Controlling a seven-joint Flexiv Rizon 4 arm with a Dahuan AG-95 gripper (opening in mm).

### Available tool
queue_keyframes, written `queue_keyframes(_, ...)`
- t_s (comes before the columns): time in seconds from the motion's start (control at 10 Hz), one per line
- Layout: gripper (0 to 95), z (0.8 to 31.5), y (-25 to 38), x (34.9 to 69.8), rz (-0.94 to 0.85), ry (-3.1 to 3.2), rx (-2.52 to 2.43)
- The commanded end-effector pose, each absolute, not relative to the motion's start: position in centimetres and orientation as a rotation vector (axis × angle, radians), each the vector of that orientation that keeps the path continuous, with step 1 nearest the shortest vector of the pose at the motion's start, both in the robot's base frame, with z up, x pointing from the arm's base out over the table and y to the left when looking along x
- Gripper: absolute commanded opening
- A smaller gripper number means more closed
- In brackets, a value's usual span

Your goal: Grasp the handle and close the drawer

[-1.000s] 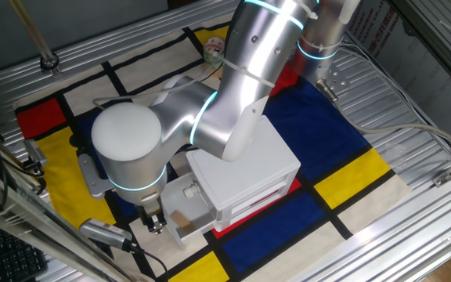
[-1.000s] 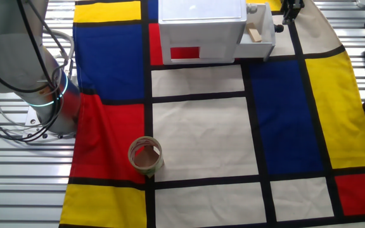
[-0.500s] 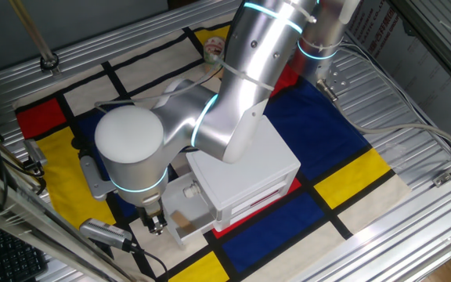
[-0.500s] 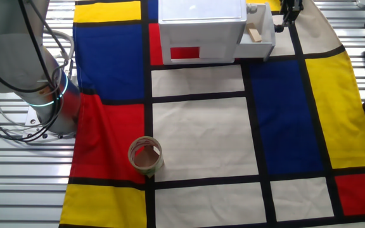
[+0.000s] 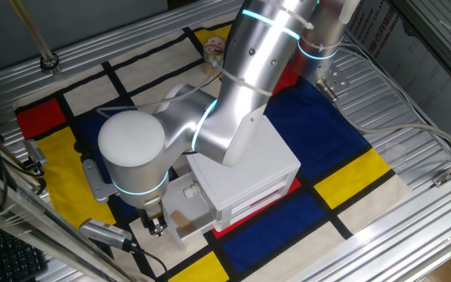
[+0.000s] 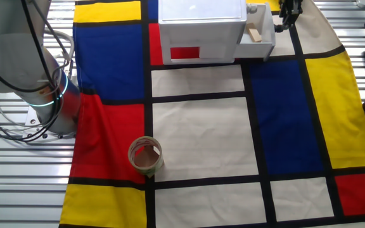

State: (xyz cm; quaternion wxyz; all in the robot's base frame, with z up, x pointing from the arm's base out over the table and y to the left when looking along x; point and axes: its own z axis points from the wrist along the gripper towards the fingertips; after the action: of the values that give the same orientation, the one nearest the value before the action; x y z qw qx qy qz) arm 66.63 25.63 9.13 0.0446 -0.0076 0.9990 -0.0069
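Drawer (image 6: 259, 33): light rigid plastic, slides easily. Handle (image 6: 277, 28): tiny, slippery; pinch squarely. My gripper (image 5: 156, 226): opening unreadable.

— Where does the arm (image 5: 241, 94) sit in the one fixed view?

— It enters at about 1 o'clock and slants down toward 8 o'clock, folding at a big rounded joint (image 5: 133, 150) ringed in cyan light.

— And the gripper (image 5: 156, 226)?

— It hangs straight down below that joint, dark fingers (image 6: 288, 11) pointing at the table. Whether the jaws are apart cannot be told.
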Motion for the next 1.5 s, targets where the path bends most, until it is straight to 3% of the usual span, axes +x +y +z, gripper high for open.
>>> queue_keyframes(0.1, 38.0, 9.0, 25.7, 66.7, -0.021, 3.053, -0.026)
queue_keyframes(1.5, 38.0, 6.5, 25.7, 66.9, -0.018, 3.057, -0.042)
